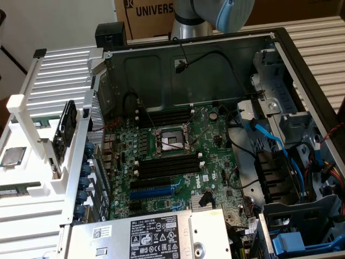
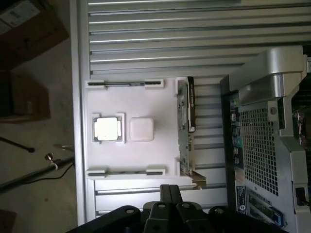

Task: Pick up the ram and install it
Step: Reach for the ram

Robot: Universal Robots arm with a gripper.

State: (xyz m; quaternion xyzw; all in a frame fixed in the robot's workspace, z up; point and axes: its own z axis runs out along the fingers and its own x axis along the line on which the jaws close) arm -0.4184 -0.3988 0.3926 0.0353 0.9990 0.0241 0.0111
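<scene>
- Gripper (image 2: 170, 189): I read it closed, empty, hanging over the ribbed metal table (image 2: 160, 43).
- Ram (image 1: 19, 190) lies in the white tray (image 2: 160, 104), ahead of the fingertips, well apart.
- Open computer case (image 1: 145, 70) beside the hand; cardboard box (image 1: 151, 11) behind the case.

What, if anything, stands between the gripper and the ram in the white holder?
Nothing visible does: the shut gripper hangs over the white holder, and the ram sits uncovered in its slot there.

light: even, bright | glare: white tray (image 2: 131, 160) washed out | shadow: dim inside computer case (image 1: 151, 70)
</scene>
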